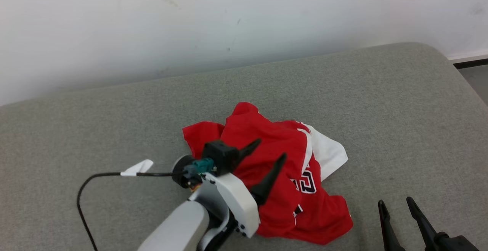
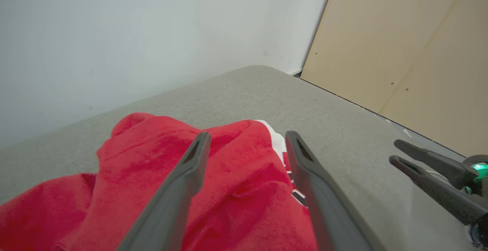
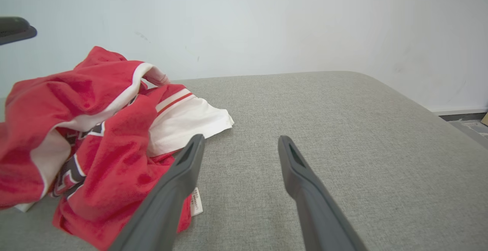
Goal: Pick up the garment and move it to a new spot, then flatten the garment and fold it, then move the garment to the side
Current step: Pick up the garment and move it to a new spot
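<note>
The red jersey (image 1: 263, 127) lies crumpled on the grey tabletop (image 1: 381, 102), directly beneath and ahead of the left end effector (image 1: 271, 148), whose fingers stand wide apart and grip nothing. The right end effector (image 1: 395, 200), likewise spread and empty, sits apart, with the heap off to its left. Nothing is flattened yet, so this looks like the grasping step. The next move calls for lowering the left fingers onto a raised fold and closing firmly.

A pale grey forearm (image 1: 183, 224) and white wrist shell (image 1: 236, 197) carry PrimeBot's black camera block (image 1: 221, 153), a teal connector (image 1: 203, 164) beside the block feeding a black cable (image 1: 110, 174) tagged with white tape (image 1: 139, 166), and beyond the block the left gripper (image 1: 271, 147) with two long, tapered dark fingers (image 1: 268, 178).
</note>
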You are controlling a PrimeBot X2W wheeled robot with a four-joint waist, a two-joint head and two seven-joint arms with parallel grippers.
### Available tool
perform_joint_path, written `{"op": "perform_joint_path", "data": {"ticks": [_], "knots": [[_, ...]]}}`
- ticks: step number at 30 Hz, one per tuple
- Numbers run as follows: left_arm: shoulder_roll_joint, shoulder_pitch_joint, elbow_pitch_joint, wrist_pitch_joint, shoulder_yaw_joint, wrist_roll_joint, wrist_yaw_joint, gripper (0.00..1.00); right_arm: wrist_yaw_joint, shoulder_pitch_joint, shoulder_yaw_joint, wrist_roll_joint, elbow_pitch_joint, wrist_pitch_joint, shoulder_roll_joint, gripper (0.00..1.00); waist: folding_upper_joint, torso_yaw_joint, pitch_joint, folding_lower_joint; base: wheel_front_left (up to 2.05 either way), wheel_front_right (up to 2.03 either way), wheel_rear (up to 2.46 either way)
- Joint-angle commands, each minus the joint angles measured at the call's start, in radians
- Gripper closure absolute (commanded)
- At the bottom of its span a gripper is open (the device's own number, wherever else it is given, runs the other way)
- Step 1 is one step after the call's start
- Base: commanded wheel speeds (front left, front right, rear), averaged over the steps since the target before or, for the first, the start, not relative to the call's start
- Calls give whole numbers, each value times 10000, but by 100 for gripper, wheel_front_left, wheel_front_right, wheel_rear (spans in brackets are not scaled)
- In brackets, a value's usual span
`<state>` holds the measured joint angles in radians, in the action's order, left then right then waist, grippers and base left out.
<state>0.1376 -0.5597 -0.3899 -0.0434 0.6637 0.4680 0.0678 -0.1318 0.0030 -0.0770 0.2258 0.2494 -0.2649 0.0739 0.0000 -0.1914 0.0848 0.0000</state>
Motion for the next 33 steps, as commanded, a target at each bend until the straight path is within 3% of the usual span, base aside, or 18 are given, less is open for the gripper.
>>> {"op": "perform_joint_path", "data": {"ticks": [1, 6, 16, 17, 18, 19, 26, 33], "knots": [[6, 412, 610, 373, 193, 157, -118, 0, 21, 45, -5, -61, -12, 9, 61, 0, 0, -7, 33, 0, 0, 0, 0], [62, 1036, 1517, 1155, 623, 159, -343, 0, 21, -175, -106, -7, 28, 9, 58, 0, 0, -129, 197, 0, 0, 0, 0], [378, 1160, 987, 1736, 892, -15, -578, 0, 22, -387, -107, 91, 35, 9, 13, 0, 0, -610, 607, 0, 0, 0, 0], [377, 1140, 890, 1761, 884, 18, -582, 40, 22, -393, -109, 104, 43, 9, 3, 0, 0, -647, 635, 0, 0, 0, 0], [377, 1140, 890, 1761, 884, 18, -582, 40, 22, -393, -109, 104, 43, 9, 3, 0, 0, -647, 635, 0, 0, 0, 0], [385, 1103, 803, 1791, 886, 46, -575, 100, 22, -413, -111, 106, 49, 9, -10, 0, 0, -678, 658, 0, 0, 0, 0], [490, 902, 316, 1782, 950, -22, -525, 100, 22, -398, -54, 103, 75, 9, -77, 0, 0, -768, 679, 0, 0, 0, 0], [551, 725, 1267, 1460, 602, 195, -695, 100, 22, -181, 121, 4, 42, 9, -70, 0, 0, -423, 485, 0, 0, 0, 0]]}}
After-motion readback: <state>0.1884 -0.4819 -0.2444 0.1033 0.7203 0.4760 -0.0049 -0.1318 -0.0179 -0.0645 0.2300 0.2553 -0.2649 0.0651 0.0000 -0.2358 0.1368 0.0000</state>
